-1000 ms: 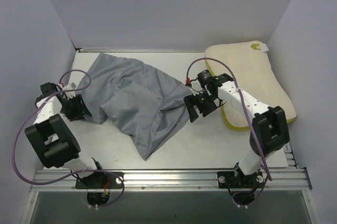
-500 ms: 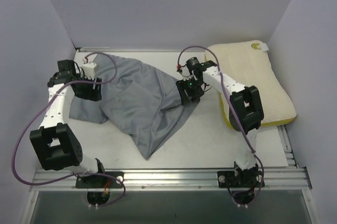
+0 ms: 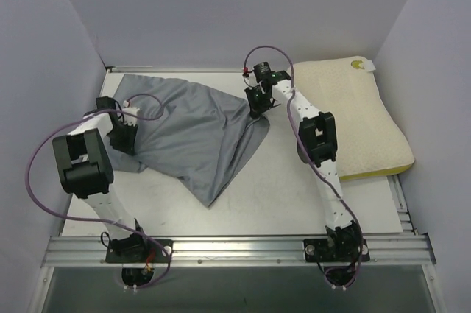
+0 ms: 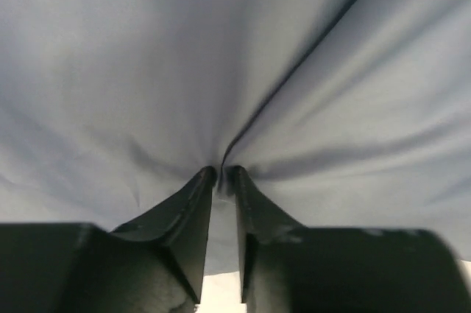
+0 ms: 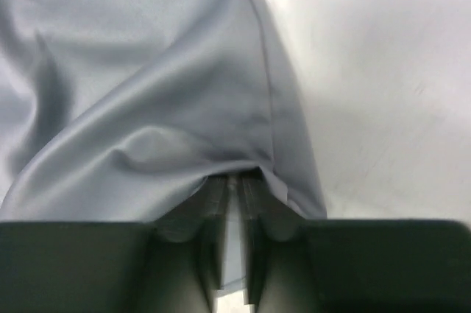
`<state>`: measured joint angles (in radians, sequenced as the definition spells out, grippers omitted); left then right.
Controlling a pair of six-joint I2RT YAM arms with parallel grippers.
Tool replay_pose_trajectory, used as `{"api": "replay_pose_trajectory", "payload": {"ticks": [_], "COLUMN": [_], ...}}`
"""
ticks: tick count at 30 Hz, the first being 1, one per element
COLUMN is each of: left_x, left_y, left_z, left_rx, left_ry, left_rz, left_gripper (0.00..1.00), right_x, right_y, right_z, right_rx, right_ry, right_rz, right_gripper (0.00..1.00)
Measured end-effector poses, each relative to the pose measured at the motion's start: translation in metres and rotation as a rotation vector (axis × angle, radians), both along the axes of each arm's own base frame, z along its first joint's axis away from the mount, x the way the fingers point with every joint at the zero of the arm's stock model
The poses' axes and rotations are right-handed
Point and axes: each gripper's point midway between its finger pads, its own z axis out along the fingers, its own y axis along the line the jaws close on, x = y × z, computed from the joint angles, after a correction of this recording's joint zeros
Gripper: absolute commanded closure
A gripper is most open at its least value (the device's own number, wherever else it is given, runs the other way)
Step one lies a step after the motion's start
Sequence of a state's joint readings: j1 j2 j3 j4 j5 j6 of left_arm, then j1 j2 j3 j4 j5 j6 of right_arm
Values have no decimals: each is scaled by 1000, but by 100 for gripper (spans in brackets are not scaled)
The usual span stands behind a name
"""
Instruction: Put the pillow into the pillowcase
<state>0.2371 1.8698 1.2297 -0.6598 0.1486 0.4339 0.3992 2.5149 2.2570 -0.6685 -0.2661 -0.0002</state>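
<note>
**A:** Where's the cloth?

**B:** The limp, wrinkled grey cloth pillowcase (image 3: pixel 191 136) lies spread over the left and middle of the white tabletop (image 3: pixel 294 188). One long corner trails toward the near edge.

**A:** And the left arm?

**B:** The left gripper (image 3: pixel 126 138) sits at the left border of the pillowcase. In its wrist view, the left gripper (image 4: pixel 221 173) has its black fingers (image 4: pixel 193 202) drawn almost together. They pinch a ridge of the pillowcase (image 4: pixel 221 70), and creases fan out from the bite.

**A:** The right one?

**B:** The right gripper (image 3: pixel 255 103) reaches to the far right corner of the cloth. Seen from the wrist, the right gripper (image 5: pixel 234 179) has its fingers (image 5: pixel 213 210) pressed close with only a thin slit between them. They nip the hemmed edge of the pillowcase (image 5: pixel 147 92), with bare tabletop (image 5: pixel 383 70) beyond it on the right.

**A:** So where's the thing that goes inside?

**B:** The soft cream-white rectangular foam pillow (image 3: pixel 353 118) lies flat on the right of the table against the lavender side wall (image 3: pixel 441 70). It is wholly outside the grey sack and apart from it, with the right arm between them. A bright yellow edge (image 3: pixel 375 171) shows along its near side.

**A:** Any writing to read?

**B:** There's a small white tag (image 3: pixel 368 68) at the pillow's far corner, next to a yellow mark (image 3: pixel 357 65). It's too small to make out any print. Purple cables (image 3: pixel 44 173) loop along both arms.
</note>
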Motion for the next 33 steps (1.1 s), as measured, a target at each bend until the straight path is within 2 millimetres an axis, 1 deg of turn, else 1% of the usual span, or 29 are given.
{"api": "replay_pose_trajectory", "payload": {"ticks": [1, 2, 3, 4, 5, 6, 7, 8, 10, 11, 12, 13, 15, 17, 18, 19, 20, 21, 22, 23, 25, 26, 27, 28, 29, 30, 32, 33], "left_x": [-2, -4, -8, -14, -20, -26, -32, -38, -45, -46, -45, -43, -33, -21, -14, -8, -4, -1, 0, 2, 0, -1, -2, -4, -5, -6, -8, -8], "left_y": [7, 14, 22, 31, 39, 46, 51, 54, 51, 44, 37, 27, 7, -10, -18, -24, -28, -30, -32, -32, -35, -36, -37, -38, -39, -40, -41, -42], "left_z": [-1, 0, -1, 0, 0, 0, 1, 2, 9, 15, 21, 31, 53, 77, 89, 99, 108, 116, 121, 125, 126, 125, 125, 125, 125, 126, 130, 132], "left_rx": [7, 9, 13, 13, 11, 11, 6, -1, -28, -49, -64, -79, -100, -119, -129, -143, -154, -165, -175, -182, -199, -208, -212, -218, -222, -225, -228, -227], "left_ry": [-3, -4, -2, 1, 5, 12, 19, 26, 34, 26, 14, -3, -56, -119, -152, -183, -209, -228, -242, -250, -247, -240, -236, -231, -229, -230, -236, -243], "left_rz": [16, 32, 52, 79, 102, 122, 137, 146, 152, 137, 126, 101, 50, 5, -16, -27, -33, -33, -28, -25, -17, -12, -9, -6, -6, -6, -7, -8], "left_gripper": [79, 79, 79, 76, 72, 65, 50, 43, 31, 30, 29, 28, 25, 24, 24, 24, 24, 24, 24, 24, 23, 23, 23, 23, 23, 23, 23, 23], "right_x": [11, 17, 19, 20, 20, 18, 12, 0, -12, -14, -12, -9, -3, 1, 1, -1, -4, -7, -10, -12, -19, -26, -34, -43, -52, -60, -83, -94], "right_y": [4, 6, 7, 6, 5, 0, -9, -18, -40, -55, -74, -96, -151, -208, -235, -256, -272, -280, -284, -282, -269, -258, -249, -243, -238, -234, -228, -225], "right_z": [4, 8, 12, 18, 23, 30, 36, 49, 79, 99, 121, 143, 184, 197, 197, 191, 179, 164, 147, 128, 89, 66, 48, 32, 19, 9, 1, 1], "right_rx": [12, 17, 20, 20, 18, 7, -12, -35, -67, -78, -88, -99, -125, -159, -182, -205, -224, -238, -248, -251, -238, -224, -215, -215, -223, -232, -253, -262], "right_ry": [-34, -57, -68, -79, -87, -99, -103, -98, -129, -155, -194, -235, -311, -328, -321, -296, -257, -207, -156, -100, 17, 89, 150, 197, 234, 261, 310, 328], "right_rz": [-3, -2, -7, -11, -14, -12, -18, -26, -56, -84, -123, -170, -291, -411, -466, -508, -535, -547, -547, -536, -495, -463, -436, -406, -377, -344, -275, -237], "right_gripper": [72, 64, 49, 26, 19, 15, 11, 9, 5, 4, 3, 1, 0, 0, 0, 0, 0, 0, 0, 0, 0, 2, 8, 12, 18, 40, 63, 90]}}
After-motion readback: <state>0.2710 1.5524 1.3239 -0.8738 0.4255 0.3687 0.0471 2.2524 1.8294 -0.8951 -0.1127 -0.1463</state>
